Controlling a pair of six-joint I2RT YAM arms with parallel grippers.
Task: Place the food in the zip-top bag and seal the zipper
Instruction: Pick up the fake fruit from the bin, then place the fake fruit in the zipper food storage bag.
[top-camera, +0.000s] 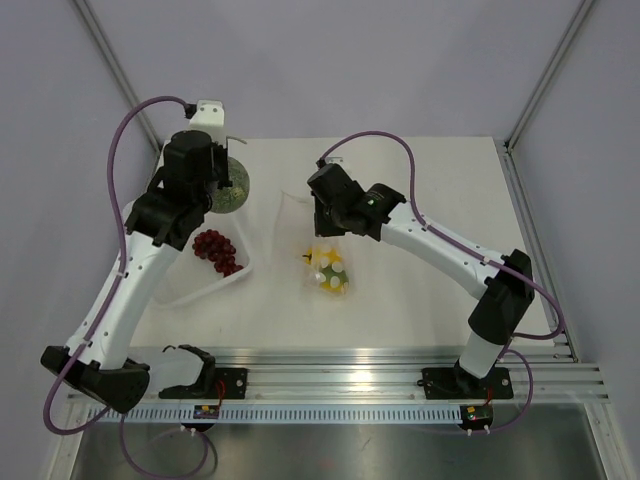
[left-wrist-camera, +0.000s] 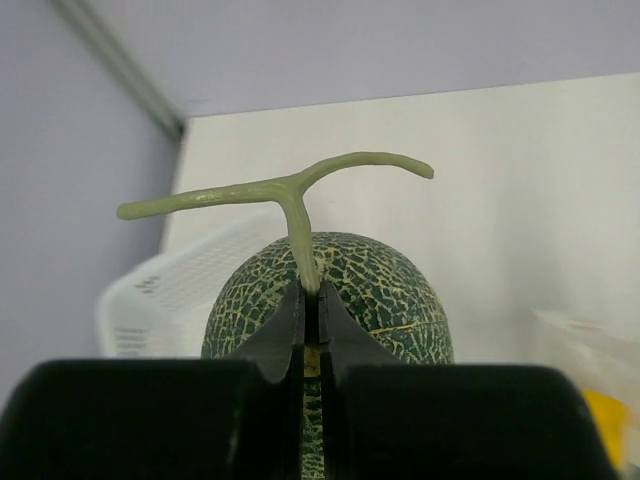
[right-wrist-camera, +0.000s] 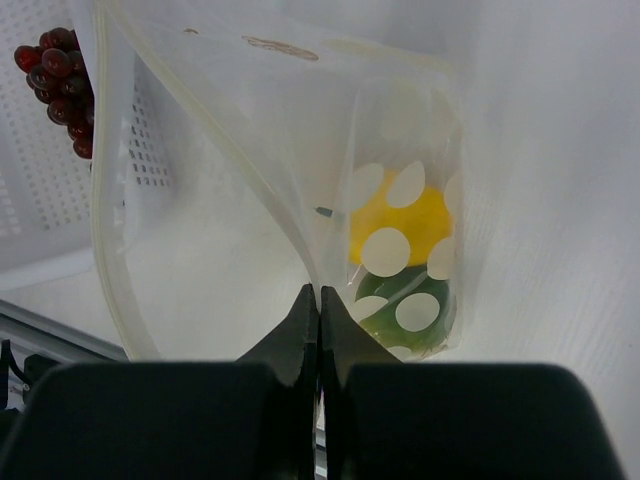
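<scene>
**Melon gripped by its stem, bag pinched open with the yellow piece inside**

We see the left gripper (left-wrist-camera: 310, 312) clenched on the base of the thin stem (left-wrist-camera: 285, 190) of the grey-green melon (left-wrist-camera: 375, 290). Its fingers are pressed together, with the T-shaped stem rising above them. From overhead, the melon is towards 10 o'clock over the worktop (top-camera: 460, 190), just past the far edge of the white tray (top-camera: 190, 285). It hangs clear of the worktop. A bunch of dark red grapes (top-camera: 216, 250) lies in the tray, at 6 o'clock from the melon.

The right gripper (right-wrist-camera: 318, 305) is clamped shut on an edge of the zip-top bag (top-camera: 326, 272), which lies near the middle of the worktop, at 3 o'clock from the tray. In the right wrist view the bag's mouth gapes open and the zipper (right-wrist-camera: 215, 140) runs unsealed along one lip, slanting down to the closed fingers. The yellow piece (right-wrist-camera: 410, 215) is already inside the bag, touching a dark green piece (right-wrist-camera: 385, 305) that sits at its 6 o'clock. The melon is well apart from the bag, off at the bag's 10 o'clock.
</scene>
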